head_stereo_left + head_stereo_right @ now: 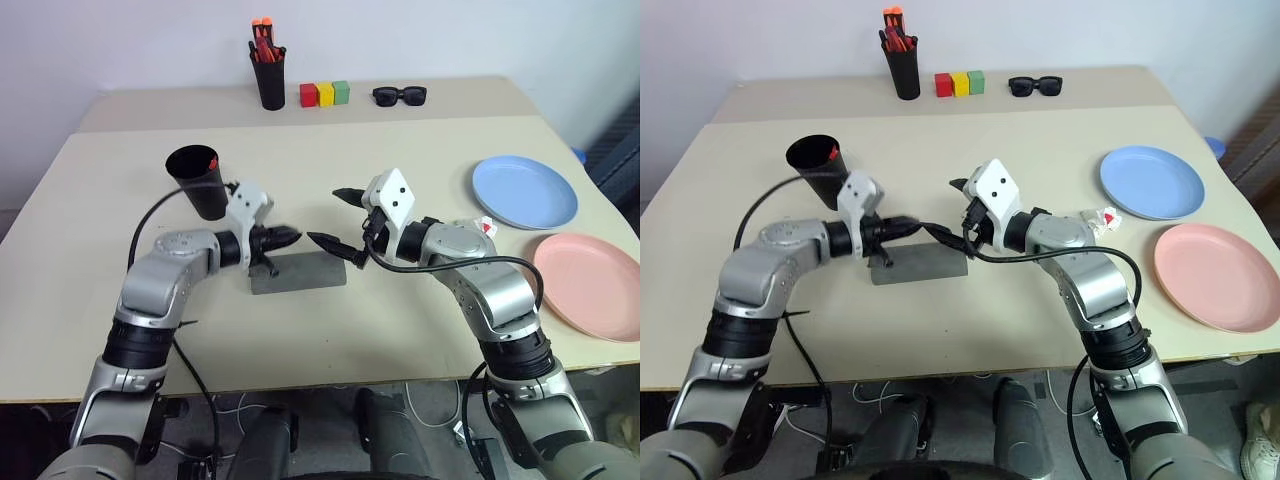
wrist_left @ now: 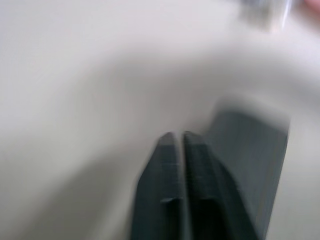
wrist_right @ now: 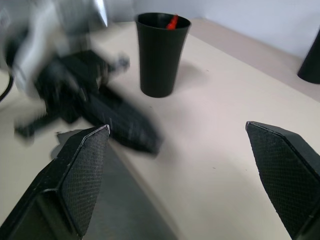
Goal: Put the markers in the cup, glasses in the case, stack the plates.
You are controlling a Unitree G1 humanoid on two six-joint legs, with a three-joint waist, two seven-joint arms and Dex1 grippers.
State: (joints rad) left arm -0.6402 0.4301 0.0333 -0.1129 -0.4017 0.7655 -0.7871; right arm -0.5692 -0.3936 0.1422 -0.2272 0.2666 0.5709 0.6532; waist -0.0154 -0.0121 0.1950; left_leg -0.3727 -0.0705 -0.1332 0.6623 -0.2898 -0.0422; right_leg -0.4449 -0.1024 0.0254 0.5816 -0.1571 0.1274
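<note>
We saw the grey case lying closed and flat on the table, between the two arms. The left gripper hovered just above its left end; in the left wrist view its fingers stood pressed together with nothing between them. The right gripper was spread wide and empty, over the right end of the case. The black cup stood just behind the left wrist, with the red marker inside it. The light blue plate and the pink plate lay side by side at the right of the table, not stacked. At the far edge stood the pen holder, three coloured blocks and black sunglasses.
</note>
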